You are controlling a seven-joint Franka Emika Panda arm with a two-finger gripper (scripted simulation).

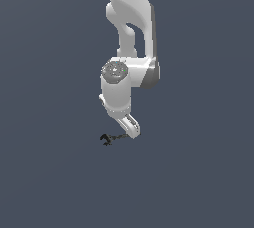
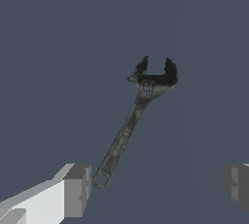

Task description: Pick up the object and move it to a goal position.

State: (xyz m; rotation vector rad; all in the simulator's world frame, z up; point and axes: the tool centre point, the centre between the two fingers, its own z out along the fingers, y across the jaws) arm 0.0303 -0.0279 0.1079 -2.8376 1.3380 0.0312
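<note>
Exterior view: wrench is a tiny dark speck on the flat grey surface, hooked head toward the exterior view's left, handle running right to the end effector, which hangs low at the handle's end. White arm comes down from above. Finger spacing unreadable here. Wrist view gives detail: wrench dark grey-black, slim straight handle, open hooked head, small hole at the handle end. End effector fingers spread wide, one finger just beside the handle end, not clamping it. Open surface all round.
</note>
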